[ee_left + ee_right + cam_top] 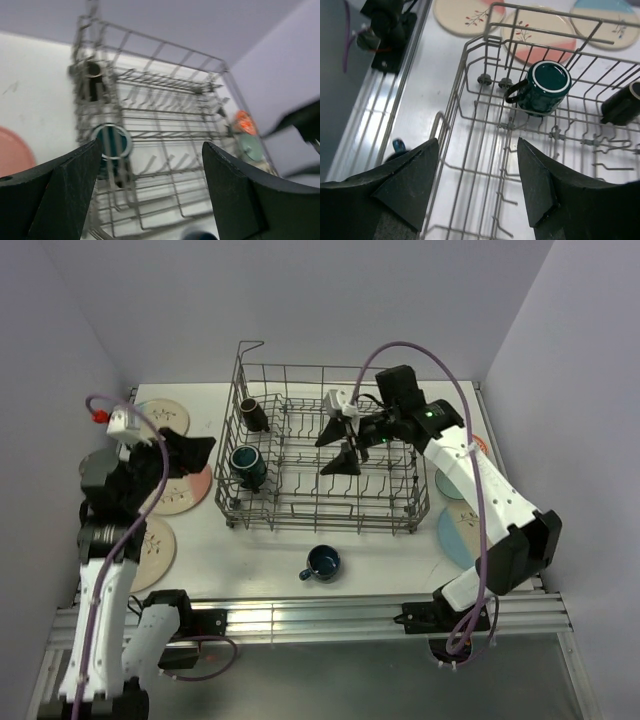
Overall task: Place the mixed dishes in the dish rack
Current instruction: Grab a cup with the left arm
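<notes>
The grey wire dish rack (322, 522) stands mid-table. Inside it at the left, a teal mug (247, 465) and a dark brown mug (252, 413) lie on their sides. A blue mug (322, 562) stands on the table in front of the rack. Two cream-and-pink plates (178, 490) and one cream-and-light-blue plate lie left of the rack. My left gripper (195, 452) hovers open over those plates, facing the rack (165, 125), and holds nothing. My right gripper (345, 445) hangs open and empty above the rack's middle tines (485, 200). The teal mug (545, 87) lies beyond its fingertips.
A light-blue plate (455, 535) lies right of the rack, partly under the right arm. An orange-red bowl (245, 121) and a pale green bowl (250, 145) sit beyond the rack's right wall. Grey walls close in on three sides. A metal rail (330, 615) runs along the near edge.
</notes>
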